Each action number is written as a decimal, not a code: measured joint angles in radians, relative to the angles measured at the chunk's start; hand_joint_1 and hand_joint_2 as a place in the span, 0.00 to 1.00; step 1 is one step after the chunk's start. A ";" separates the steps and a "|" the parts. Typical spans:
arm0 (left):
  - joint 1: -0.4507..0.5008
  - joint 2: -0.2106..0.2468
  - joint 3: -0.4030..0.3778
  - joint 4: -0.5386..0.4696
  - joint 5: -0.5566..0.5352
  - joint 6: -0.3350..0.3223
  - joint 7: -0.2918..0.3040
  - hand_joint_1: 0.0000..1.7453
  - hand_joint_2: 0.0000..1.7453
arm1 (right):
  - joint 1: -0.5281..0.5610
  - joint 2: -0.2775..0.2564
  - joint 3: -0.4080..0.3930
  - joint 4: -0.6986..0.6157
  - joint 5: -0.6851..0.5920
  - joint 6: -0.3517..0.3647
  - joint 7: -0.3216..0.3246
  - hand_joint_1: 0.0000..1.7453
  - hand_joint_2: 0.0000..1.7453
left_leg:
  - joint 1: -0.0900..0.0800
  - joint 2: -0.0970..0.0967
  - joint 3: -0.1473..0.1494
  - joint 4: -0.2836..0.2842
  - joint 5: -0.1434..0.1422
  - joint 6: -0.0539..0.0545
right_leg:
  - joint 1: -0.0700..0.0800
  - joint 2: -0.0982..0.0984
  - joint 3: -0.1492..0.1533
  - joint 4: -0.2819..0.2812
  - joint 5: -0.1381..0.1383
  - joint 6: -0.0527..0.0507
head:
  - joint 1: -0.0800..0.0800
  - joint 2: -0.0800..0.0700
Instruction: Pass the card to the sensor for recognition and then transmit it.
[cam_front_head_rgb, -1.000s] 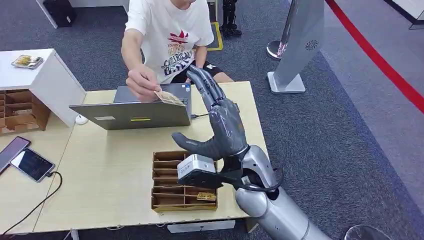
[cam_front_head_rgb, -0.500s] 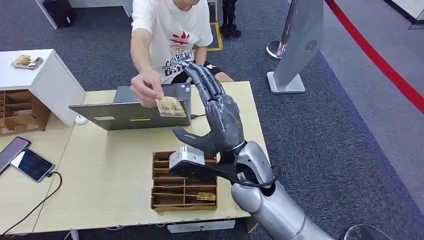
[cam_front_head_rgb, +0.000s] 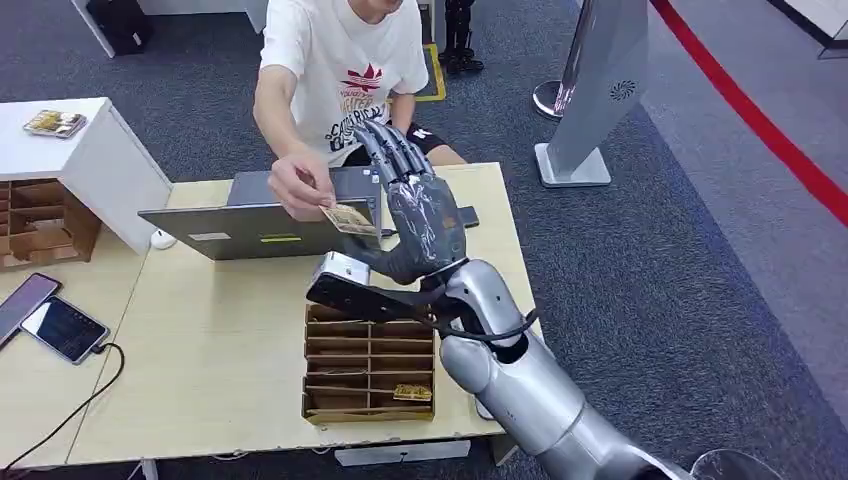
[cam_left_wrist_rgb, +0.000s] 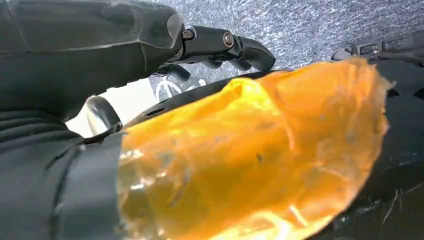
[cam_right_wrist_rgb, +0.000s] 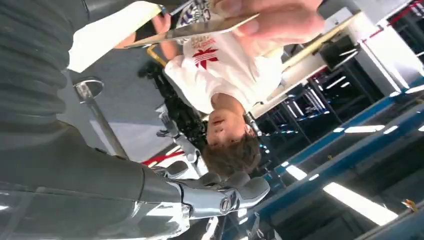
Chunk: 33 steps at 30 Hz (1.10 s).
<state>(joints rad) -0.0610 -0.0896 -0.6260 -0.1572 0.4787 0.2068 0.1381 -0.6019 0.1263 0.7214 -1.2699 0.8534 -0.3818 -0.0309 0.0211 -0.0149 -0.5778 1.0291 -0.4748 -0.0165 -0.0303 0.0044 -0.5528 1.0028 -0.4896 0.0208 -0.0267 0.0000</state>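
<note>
A person in a white shirt (cam_front_head_rgb: 340, 70) sits behind the table and holds out a tan card (cam_front_head_rgb: 349, 218) between their fingers (cam_front_head_rgb: 298, 185). My right hand (cam_front_head_rgb: 415, 215) is raised over the table, palm toward the card, fingers spread upward and nothing in it. The card lies just beside the palm, above my thumb (cam_front_head_rgb: 365, 258); I cannot tell whether they touch. In the right wrist view the card (cam_right_wrist_rgb: 195, 31) shows edge-on, pinched by the person's fingers (cam_right_wrist_rgb: 270, 17). My left hand (cam_left_wrist_rgb: 225, 45) hangs over grey carpet, its fingers loose and holding nothing.
An open grey laptop (cam_front_head_rgb: 260, 230) stands between the person and me. A wooden compartment tray (cam_front_head_rgb: 368, 365) near the table's front edge holds another card (cam_front_head_rgb: 412, 392). Two phones (cam_front_head_rgb: 65, 328) lie at the left. A small black device (cam_front_head_rgb: 468, 216) sits behind my right hand.
My right hand has moved left and forward, nearing the card. The person has kept the card in about the same place over the laptop.
</note>
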 joint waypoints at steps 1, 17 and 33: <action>0.000 0.000 -0.003 0.000 -0.001 0.000 0.000 0.00 0.00 | -0.006 0.004 0.000 0.010 0.010 0.001 0.003 0.12 1.00 | 0.000 0.000 0.000 0.000 0.000 0.000 | 0.000 0.000 0.000 0.000 0.000 0.000 | 0.000 0.000; -0.001 0.002 -0.011 0.000 0.000 -0.004 0.004 0.00 0.00 | -0.025 0.027 -0.006 0.080 0.026 0.031 0.010 1.00 1.00 | 0.000 0.000 0.000 0.000 0.000 0.000 | 0.000 0.000 0.000 0.000 0.000 0.000 | 0.000 0.000; -0.001 0.003 -0.012 0.000 0.000 -0.002 0.005 0.00 0.00 | -0.024 0.027 -0.029 0.089 0.004 0.041 0.013 1.00 1.00 | 0.000 0.000 0.000 0.000 0.000 0.000 | 0.000 0.000 0.000 0.000 0.000 0.000 | 0.000 0.000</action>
<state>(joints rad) -0.0621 -0.0870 -0.6378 -0.1572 0.4784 0.2052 0.1427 -0.6258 0.1537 0.6928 -1.1807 0.8576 -0.3410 -0.0183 0.0211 -0.0148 -0.5778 1.0291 -0.4748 -0.0165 -0.0303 0.0046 -0.5532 1.0028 -0.4895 0.0206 -0.0267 0.0000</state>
